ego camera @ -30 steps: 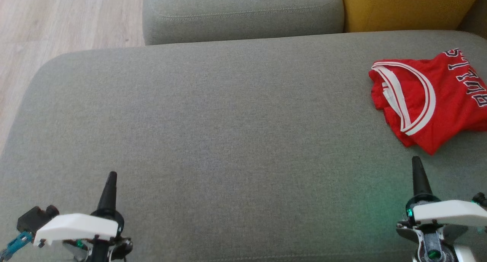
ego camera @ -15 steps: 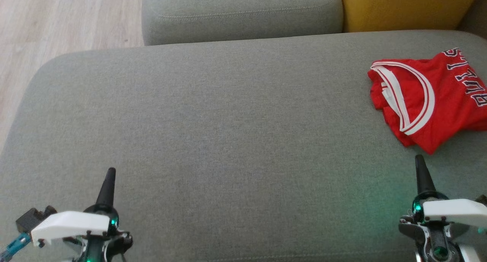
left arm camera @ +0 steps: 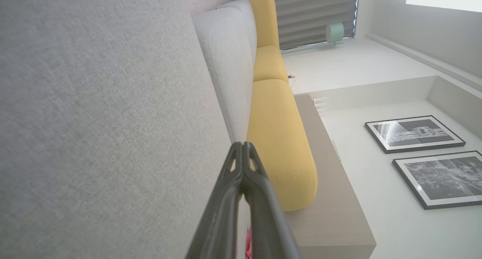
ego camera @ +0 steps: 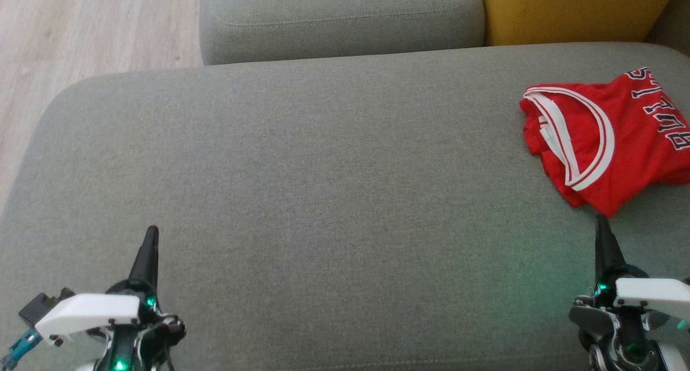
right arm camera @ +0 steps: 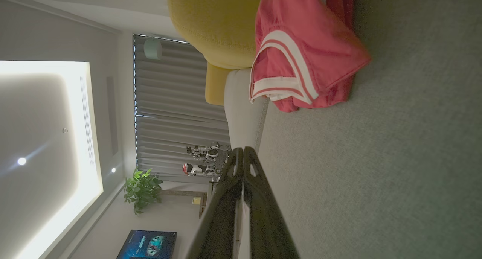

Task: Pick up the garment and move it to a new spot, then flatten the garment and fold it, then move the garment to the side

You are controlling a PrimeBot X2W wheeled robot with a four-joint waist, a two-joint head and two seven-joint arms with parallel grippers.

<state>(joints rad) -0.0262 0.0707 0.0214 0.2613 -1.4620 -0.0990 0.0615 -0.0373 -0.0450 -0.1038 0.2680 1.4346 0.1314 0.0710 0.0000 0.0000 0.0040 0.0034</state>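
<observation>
Looking down on a broad grey seat cushion (ego camera: 323,198), bordered at 12 o'clock by a grey back cushion (ego camera: 339,20), at 1 o'clock by a yellow cushion (ego camera: 571,9) and at 11 o'clock by pale wooden floor (ego camera: 81,31). Finding the red garment (ego camera: 620,144), white-trimmed and loosely folded, at 3 o'clock on the seat and running off the right edge. Placing the right gripper (ego camera: 601,225) at 5 o'clock, fingers clenched together on nothing, with the garment's nearest corner just beyond its tip at 12 o'clock; in the right wrist view, a strip of bare cushion between the two. Placing the left gripper (ego camera: 152,233) at 7 o'clock, likewise clenched and empty, well apart from the garment, which lies at 2 o'clock from it.
</observation>
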